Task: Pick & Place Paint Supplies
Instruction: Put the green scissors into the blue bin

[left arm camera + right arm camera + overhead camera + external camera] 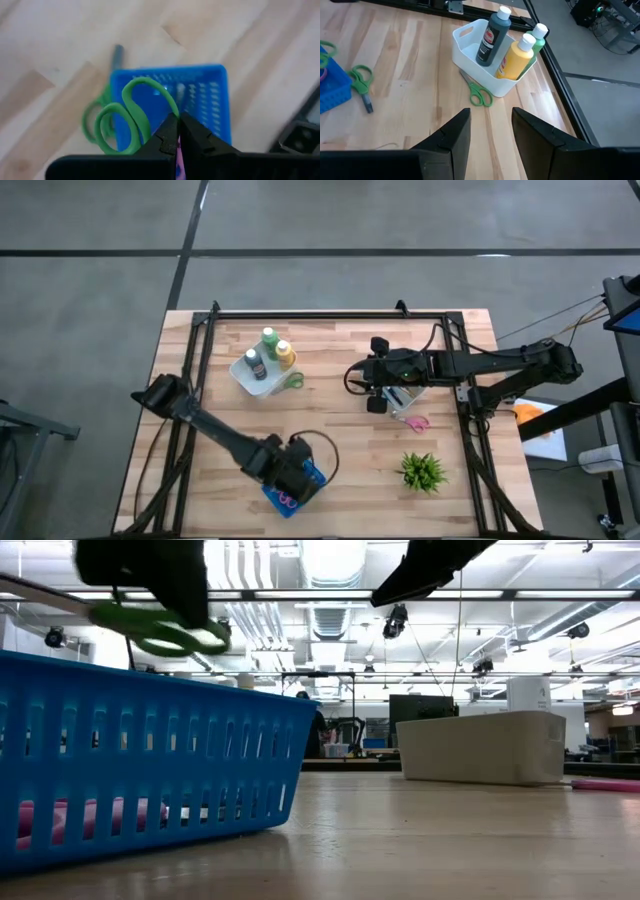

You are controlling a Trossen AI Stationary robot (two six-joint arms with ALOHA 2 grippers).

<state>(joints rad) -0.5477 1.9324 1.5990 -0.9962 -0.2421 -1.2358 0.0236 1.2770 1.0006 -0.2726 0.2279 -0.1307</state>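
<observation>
Three paint bottles, green (268, 338), yellow (284, 353) and dark (492, 35), stand upright in a white tub (250, 380) at the far left-centre of the table. My left gripper (178, 120) hangs over a blue basket (295, 492) near the front edge, shut on green scissors (145, 100). My right gripper (490, 122) hovers open, right of centre, with nothing between its fingers; it faces the tub. My left gripper pinches the rim of the scissors' larger handle loop (171, 111) between its two fingertips, coming from above and pointing steeply down. The scissors are lifted clear, their handles (160, 632) above the basket's rim. The blades are hidden behind the gripper.
A second pair of green scissors (360, 80) lies on the table beside the basket, a third (479, 94) lies against the tub. Pink scissors (416, 422) and a small potted plant (422, 471) sit on the right. A black frame (330, 314) borders the table.
</observation>
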